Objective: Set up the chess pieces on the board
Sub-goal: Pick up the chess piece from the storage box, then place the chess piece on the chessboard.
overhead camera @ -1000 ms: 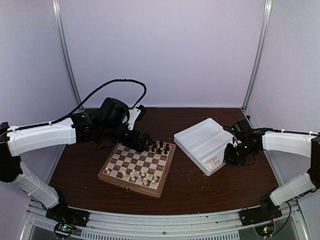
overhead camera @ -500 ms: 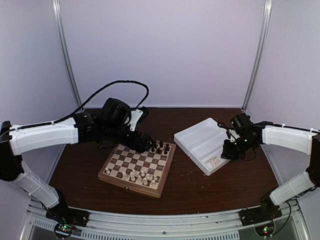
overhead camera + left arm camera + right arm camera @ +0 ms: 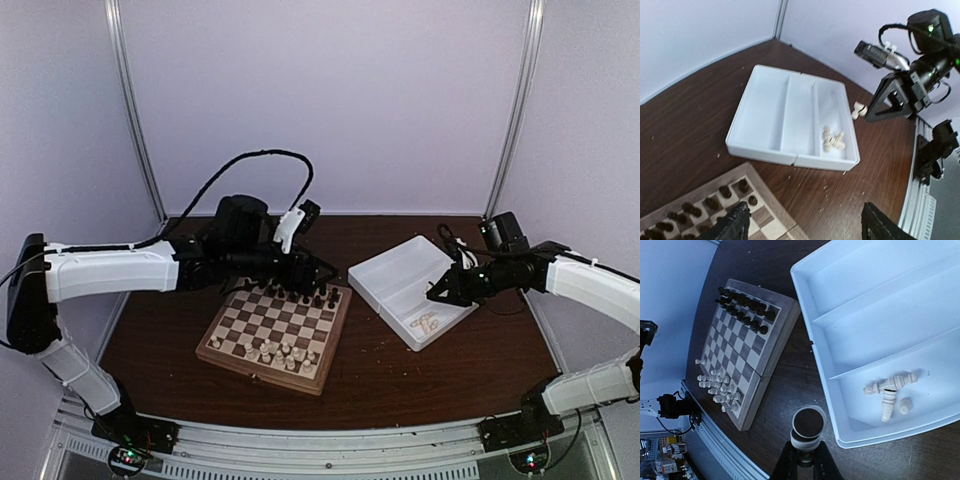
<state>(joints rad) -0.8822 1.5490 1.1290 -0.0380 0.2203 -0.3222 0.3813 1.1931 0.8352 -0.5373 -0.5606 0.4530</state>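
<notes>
A cream piece (image 3: 808, 426) is being gripped by the closed jaws of the right gripper (image 3: 806, 452); its round base is being turned toward the wrist camera, so its long axis is judged to be running roughly in line with the fingers rather than across them. The piece is being held above the white tray (image 3: 816, 365), inside its walls; the board (image 3: 782, 335) is lying to the left of these jaws, beyond the tray's near corner, with nothing seen between. The cream chess pieces (image 3: 275, 352) already standing are being kept along the board's near edge, the dark pieces (image 3: 315, 297) along its far edge; the near rows are judged to be where this piece is being taken. A few loose cream pieces (image 3: 888, 390) are lying on their sides in the tray compartment just right of the jaws, two of them crossed. The left gripper (image 3: 805, 225) is being held open and empty above the board's far edge; it is nearer the board, but the right arm is carrying the piece.
</notes>
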